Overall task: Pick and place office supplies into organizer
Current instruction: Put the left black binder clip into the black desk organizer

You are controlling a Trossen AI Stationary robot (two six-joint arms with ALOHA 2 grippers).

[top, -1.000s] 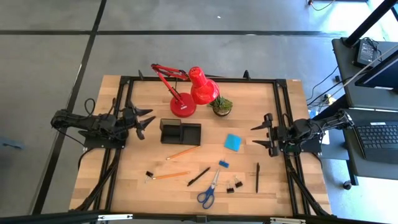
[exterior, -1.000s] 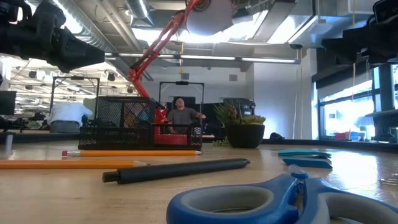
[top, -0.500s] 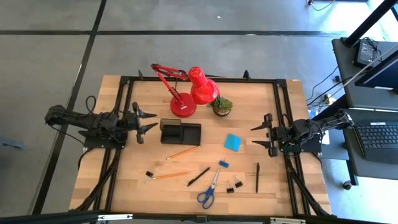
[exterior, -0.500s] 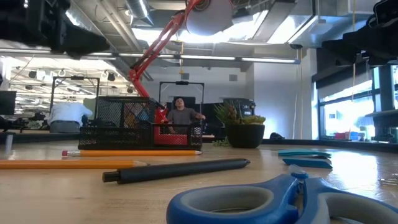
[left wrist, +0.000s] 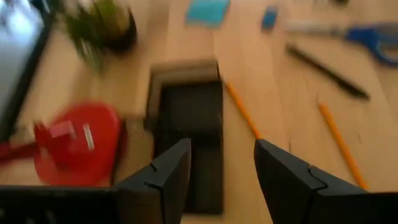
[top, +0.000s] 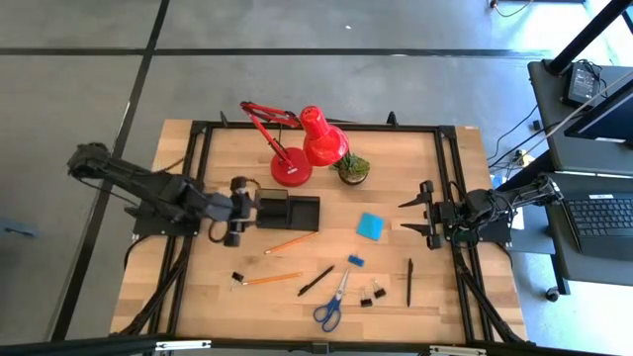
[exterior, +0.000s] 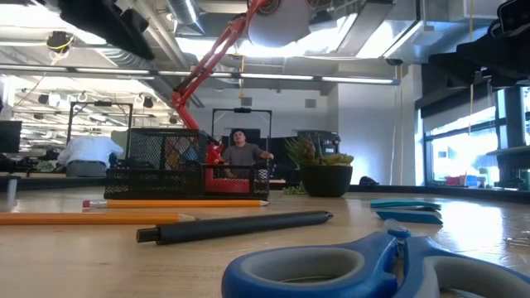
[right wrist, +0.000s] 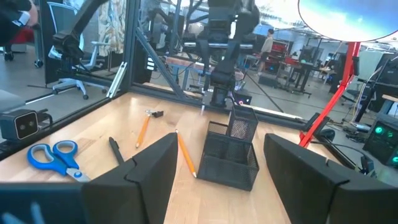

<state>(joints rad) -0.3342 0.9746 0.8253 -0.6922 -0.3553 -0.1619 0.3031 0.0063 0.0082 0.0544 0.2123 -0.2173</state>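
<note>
**High view: left arm close to the organizer, nothing picked yet**

High view first. My left gripper (top: 235, 212) hangs just beside the organizer (top: 287, 210), at its left end; I cannot tell its opening from here. The right gripper (top: 415, 215) waits at the right edge, fingers spread, empty. The nearest pencil (top: 291, 242) lies just below the organizer, long axis diagonal, one end toward the box's right corner. The scissors (top: 331, 302) point handles toward the table's front edge.

Low view: the organizer (exterior: 178, 174) stands well behind two pencils (exterior: 174, 203) and a pen (exterior: 236, 227), all lying crosswise.

Left wrist view: my fingers (left wrist: 165, 177) stand apart with nothing between them, the organizer (left wrist: 189, 124) right ahead.

Right wrist view: the organizer (right wrist: 233, 155) stands beyond my parted fingers (right wrist: 152, 168).

My worry: coming down this close, I could clip the organizer's wall and shove it against the lamp base (top: 292, 168), or roll the pencil away.
</note>
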